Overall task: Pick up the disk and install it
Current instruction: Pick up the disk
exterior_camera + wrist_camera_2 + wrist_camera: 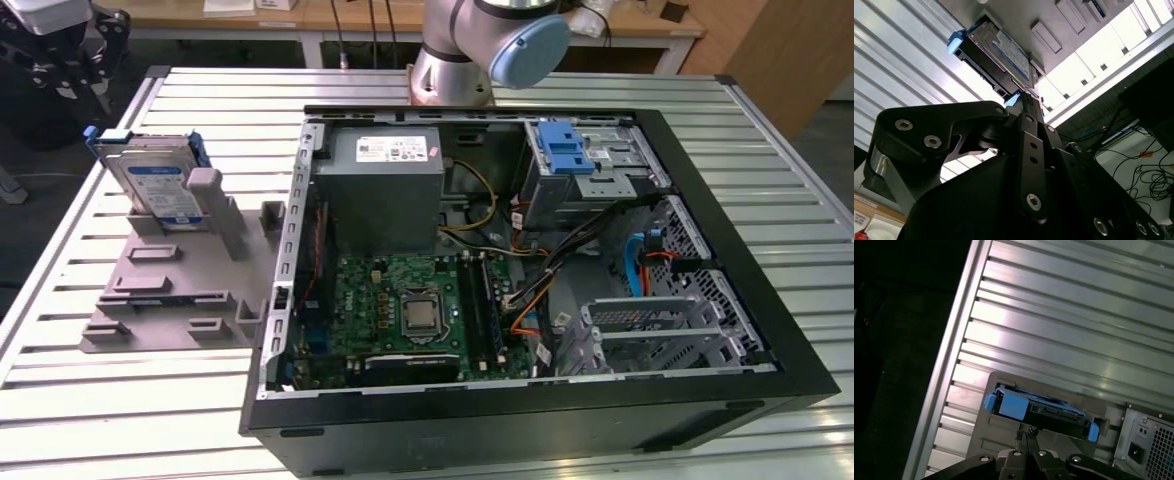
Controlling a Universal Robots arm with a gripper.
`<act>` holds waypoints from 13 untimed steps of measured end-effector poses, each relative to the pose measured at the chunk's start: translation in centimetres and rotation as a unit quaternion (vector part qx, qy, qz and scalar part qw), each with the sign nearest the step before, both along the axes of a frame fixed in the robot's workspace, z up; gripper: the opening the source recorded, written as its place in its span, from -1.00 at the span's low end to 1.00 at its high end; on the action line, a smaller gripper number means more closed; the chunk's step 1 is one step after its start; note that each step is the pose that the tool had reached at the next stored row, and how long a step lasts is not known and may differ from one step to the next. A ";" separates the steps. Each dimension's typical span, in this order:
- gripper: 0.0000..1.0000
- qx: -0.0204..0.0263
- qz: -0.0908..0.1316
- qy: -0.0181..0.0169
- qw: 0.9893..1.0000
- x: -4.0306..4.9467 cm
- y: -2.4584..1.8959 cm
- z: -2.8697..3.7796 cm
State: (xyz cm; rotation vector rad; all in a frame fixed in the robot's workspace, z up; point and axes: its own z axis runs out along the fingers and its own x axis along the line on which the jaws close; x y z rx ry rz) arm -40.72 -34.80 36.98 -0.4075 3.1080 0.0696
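Silver-grey and framed in blue plastic, the disk (154,190) stands on edge in a grey plastic stand (174,290) on the table (134,420), at the exterior view's left, beside the computer case (534,440) and outside it. In the first wrist view the disk (1054,414) shows only its narrow top edge and the blue ends of its frame. In the second wrist view its label side (1004,50) can be seen, but its near end is hidden behind the dark body of the tool.

The gripper (1025,432) hangs over the disk with its two thin fingertips (1019,436) pressed together and nothing between them. Whether they touch the disk's edge cannot be told. Most of the tool is cut off at the picture's border.

The table is ribbed aluminium, bright with glare in both wrist views. The case lies on its side without a cover. Inside it are a grey power-supply box (380,190), a green circuit board (414,310), loose wires and a metal drive cage with a blue latch (574,160). The arm's base (454,60) rises behind the case, cut off at the top. Wooden workbenches (267,10) line the back of the room, and tangled cables (1149,165) lie on the floor.
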 end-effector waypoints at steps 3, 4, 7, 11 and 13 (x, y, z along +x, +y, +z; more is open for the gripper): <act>-0.79 0.000 0.005 0.000 1.000 0.00 0.00 0.00; -0.79 0.000 0.007 0.000 1.000 0.00 0.00 0.00; -0.79 0.000 0.012 0.000 1.000 0.00 0.00 0.00; -0.79 0.000 0.020 0.000 1.000 0.00 0.00 0.00; -0.79 0.000 0.023 0.000 1.000 0.00 0.00 0.00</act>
